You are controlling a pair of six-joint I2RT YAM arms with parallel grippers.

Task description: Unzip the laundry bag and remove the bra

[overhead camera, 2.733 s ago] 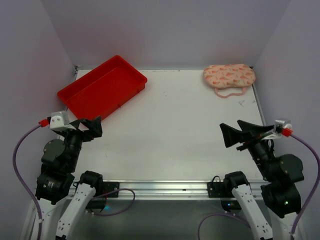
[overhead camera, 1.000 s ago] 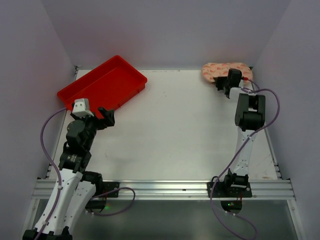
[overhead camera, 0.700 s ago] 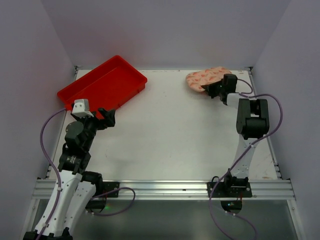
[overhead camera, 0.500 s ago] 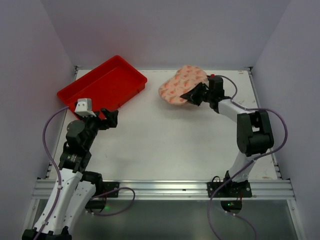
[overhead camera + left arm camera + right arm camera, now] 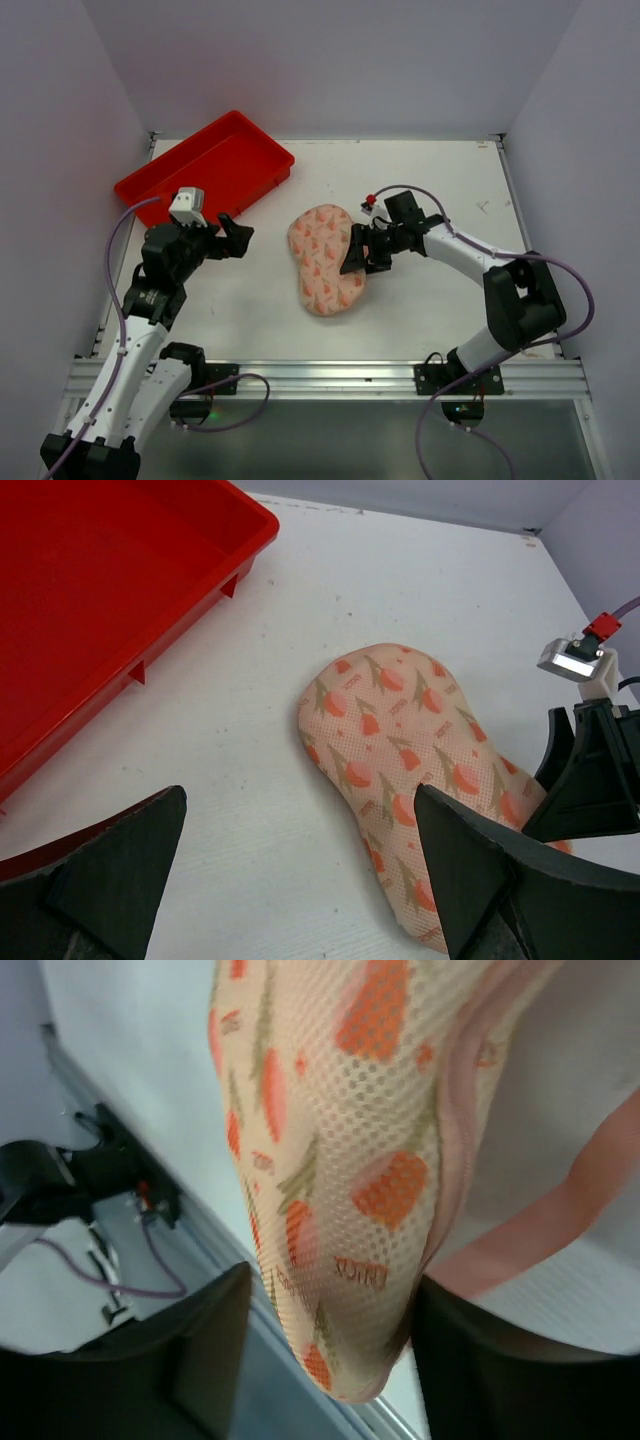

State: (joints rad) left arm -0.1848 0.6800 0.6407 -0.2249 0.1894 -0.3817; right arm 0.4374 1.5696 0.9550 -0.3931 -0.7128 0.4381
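Observation:
The laundry bag (image 5: 322, 258) lies flat in the middle of the table, cream-pink with orange-red print, its zip shut as far as I can see. My right gripper (image 5: 355, 255) is at the bag's right edge. In the right wrist view the bag (image 5: 330, 1160) and its pink trim sit between the parted fingers of that gripper (image 5: 332, 1278), which is open. My left gripper (image 5: 232, 238) hovers wide open to the left of the bag. In its wrist view the bag (image 5: 410, 760) lies just ahead of that gripper (image 5: 300, 792). The bra is hidden.
A red tray (image 5: 205, 175) stands at the far left of the table and fills the left side of the left wrist view (image 5: 100, 610). The table's near rail (image 5: 320, 378) runs below the bag.
The right gripper carried the bag from the far right corner to the table's middle, then parted its jaws. The left arm swung a little toward the centre.

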